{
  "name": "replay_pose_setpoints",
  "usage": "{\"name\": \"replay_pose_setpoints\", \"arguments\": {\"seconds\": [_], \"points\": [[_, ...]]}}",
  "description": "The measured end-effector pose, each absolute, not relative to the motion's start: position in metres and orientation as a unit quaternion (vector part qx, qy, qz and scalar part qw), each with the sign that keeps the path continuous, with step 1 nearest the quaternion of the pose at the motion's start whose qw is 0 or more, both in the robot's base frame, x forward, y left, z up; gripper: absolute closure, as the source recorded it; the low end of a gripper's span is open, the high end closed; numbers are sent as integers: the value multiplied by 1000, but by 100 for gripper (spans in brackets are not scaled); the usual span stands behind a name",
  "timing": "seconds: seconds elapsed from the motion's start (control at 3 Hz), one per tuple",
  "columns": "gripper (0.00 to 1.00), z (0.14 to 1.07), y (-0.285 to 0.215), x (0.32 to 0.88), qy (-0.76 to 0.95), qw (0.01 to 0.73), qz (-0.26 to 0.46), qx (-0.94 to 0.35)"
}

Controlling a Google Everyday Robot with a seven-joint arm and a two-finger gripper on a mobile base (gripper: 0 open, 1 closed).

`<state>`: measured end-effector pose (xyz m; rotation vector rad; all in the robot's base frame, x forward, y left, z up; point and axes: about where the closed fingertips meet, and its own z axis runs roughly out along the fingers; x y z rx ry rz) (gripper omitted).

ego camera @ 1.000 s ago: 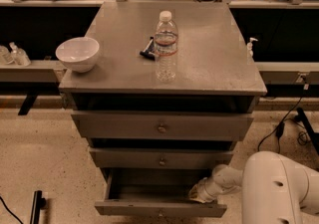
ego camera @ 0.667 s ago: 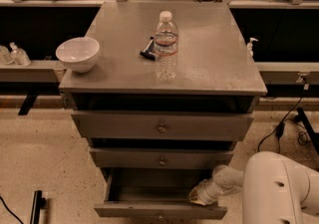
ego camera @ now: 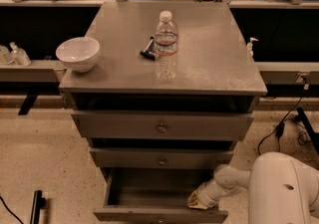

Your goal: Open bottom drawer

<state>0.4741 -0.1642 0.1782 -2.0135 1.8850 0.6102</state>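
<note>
- Bottom drawer, lowest of three in the grey cabinet, pulled well out, inside showing from above.
- Gripper low at that drawer's right end, just behind the front panel near the front right corner.
- Closed; holding anything or not: cannot tell.
- White arm reaching in from the lower right.
- Top drawer and middle drawer much further in.
- On the cabinet top: white bowl at the left edge, clear water bottle upright near the middle, small dark object just left of it.
</note>
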Motion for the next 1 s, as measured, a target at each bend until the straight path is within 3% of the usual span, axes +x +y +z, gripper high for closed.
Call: {"name": "replay_pose_setpoints", "arguments": {"seconds": [1.0], "points": [[100,214,-153,477,644,170,212,-715]]}}
